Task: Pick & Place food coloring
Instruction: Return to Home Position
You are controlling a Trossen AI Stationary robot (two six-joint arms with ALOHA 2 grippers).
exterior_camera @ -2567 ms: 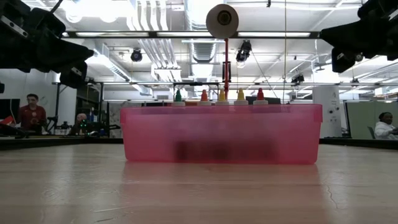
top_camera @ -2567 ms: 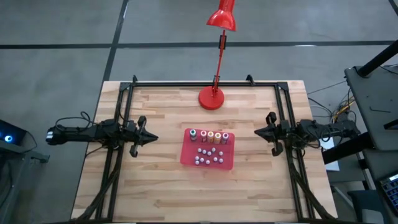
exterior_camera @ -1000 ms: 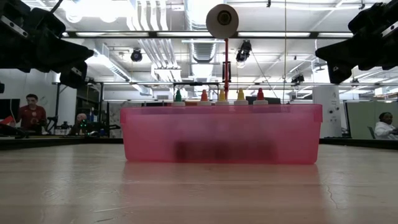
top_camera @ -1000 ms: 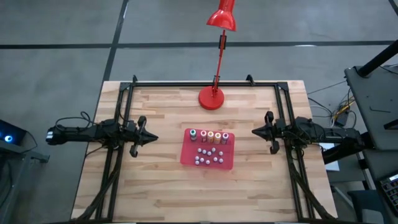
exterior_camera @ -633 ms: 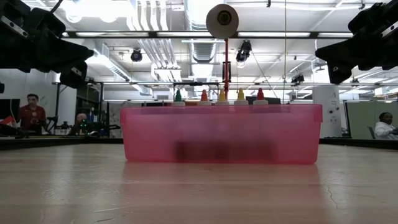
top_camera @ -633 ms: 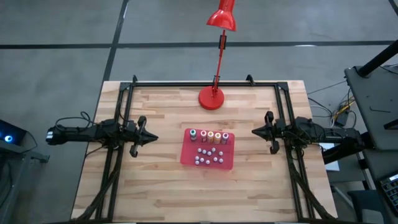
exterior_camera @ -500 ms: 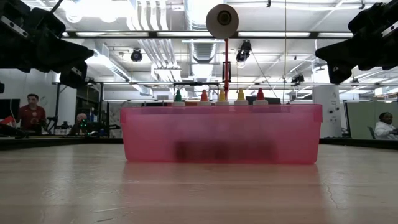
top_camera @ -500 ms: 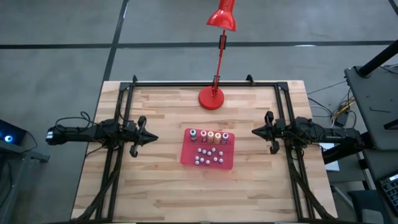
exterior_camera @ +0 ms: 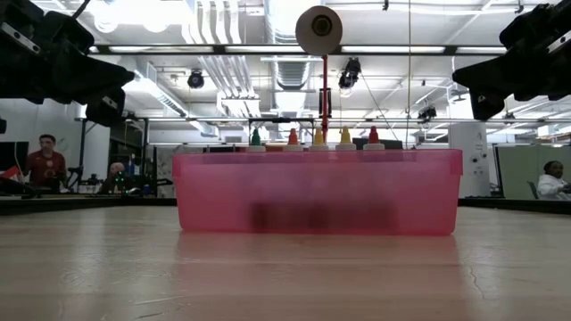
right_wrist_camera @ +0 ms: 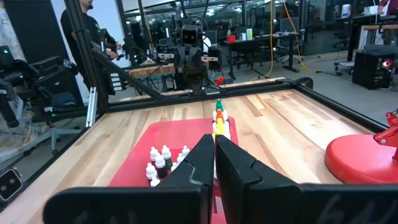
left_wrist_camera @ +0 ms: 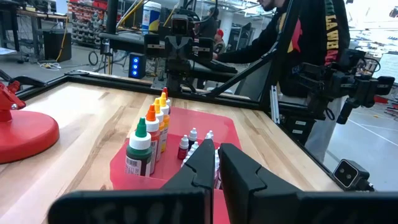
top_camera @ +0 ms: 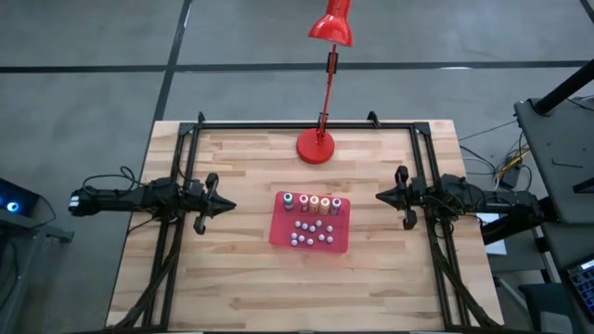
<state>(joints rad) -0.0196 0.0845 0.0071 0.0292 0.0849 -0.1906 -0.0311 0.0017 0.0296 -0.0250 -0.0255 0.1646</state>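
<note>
At the middle of the wooden table [top_camera: 232, 278] lies the red tray [top_camera: 281, 228]. The food coloring [top_camera: 312, 202] stands inside it, five upright bottles in one row along the tray's 12 o'clock wall. From 9 toward 3 o'clock their caps are green, red-orange, yellow, orange and red. Toward the tray's 6 o'clock side sits a loose cluster of white-capped vials [top_camera: 311, 233], just beside the row.

A red desk lamp [top_camera: 316, 147] has its round base on the wood at 12 o'clock of the tray, near it but not touching. Its stem leans away past the table's far edge. Black frame rails [top_camera: 278, 124] run along that far edge and down both sides.

The left gripper [top_camera: 228, 207] hangs above the table at 9 o'clock of the tray and points at it. Its fingers are pressed together with nothing between them. The right gripper [top_camera: 380, 196] faces it from 3 o'clock, likewise closed and empty. Both are clear of the tray.

From table height, the tray's frosted front wall hides the bottle bodies, so only the caps show above the rim.

The green-capped bottle carries a printed label [left_wrist_camera: 139, 163], too small to read. A person [left_wrist_camera: 305, 43] stands beyond the table behind the right arm, in a dark shirt with yellow lettering that is cut off and cannot be read whole.
</note>
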